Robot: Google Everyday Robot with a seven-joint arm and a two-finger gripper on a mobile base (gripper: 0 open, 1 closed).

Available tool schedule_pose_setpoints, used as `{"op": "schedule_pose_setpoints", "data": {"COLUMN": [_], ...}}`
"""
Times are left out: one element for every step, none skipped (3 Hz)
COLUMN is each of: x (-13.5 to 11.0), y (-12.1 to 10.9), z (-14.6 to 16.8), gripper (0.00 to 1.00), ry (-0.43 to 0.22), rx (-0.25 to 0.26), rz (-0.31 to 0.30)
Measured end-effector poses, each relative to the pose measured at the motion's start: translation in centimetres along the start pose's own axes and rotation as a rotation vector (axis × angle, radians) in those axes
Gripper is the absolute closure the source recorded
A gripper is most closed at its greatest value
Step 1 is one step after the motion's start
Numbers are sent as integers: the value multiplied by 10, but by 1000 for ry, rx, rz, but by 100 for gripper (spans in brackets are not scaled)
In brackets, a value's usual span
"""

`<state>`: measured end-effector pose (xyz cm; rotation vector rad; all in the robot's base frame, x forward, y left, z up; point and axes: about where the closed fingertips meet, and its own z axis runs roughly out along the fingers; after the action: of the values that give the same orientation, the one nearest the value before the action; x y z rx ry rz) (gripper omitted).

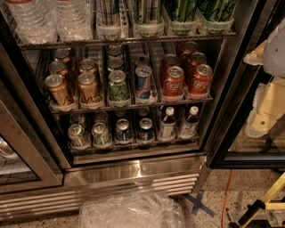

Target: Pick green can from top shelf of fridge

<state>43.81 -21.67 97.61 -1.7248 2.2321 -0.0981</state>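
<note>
- Presently the fridge (133,171) shows a dark interior, with a steel frame and a slotted base grille low in view.
- Uppermost is the top shelf (133,40), a wire rack with white lane trays. Clear water bottles (49,18) stand at left and tall cans to the right.
- Target: the green can (181,12) stands upright in a tray toward the right end of the top shelf. Only its lower body shows; the picture edge cuts off the rest. A second green can (218,11) stands just beside it, further right.
- Middle rack: gold cans (88,87) at left, then a mottled dark-green can (118,87), a blue can (143,82) and red Coca-Cola cans (173,82).
- Lowest rack: silver cans (78,133), Pepsi cans (144,129) and white-capped bottles (167,120).
- The end effector (266,107) is pale and sits at the right edge, outside the opening. It is lower than the top shelf and well apart from the green can. Wide or narrow: cannot tell.
- Floor: a crumpled plastic sheet (131,211), a blue tape cross (198,205) and an orange cable (226,191).
</note>
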Motion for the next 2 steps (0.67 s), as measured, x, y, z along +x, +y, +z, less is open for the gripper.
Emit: {"op": "schedule_pose_setpoints", "data": {"x": [0, 0], "y": [0, -7], "z": [0, -8], "gripper": [0, 0], "ry": [0, -16], "rx": [0, 46], "rz": [0, 33]}}
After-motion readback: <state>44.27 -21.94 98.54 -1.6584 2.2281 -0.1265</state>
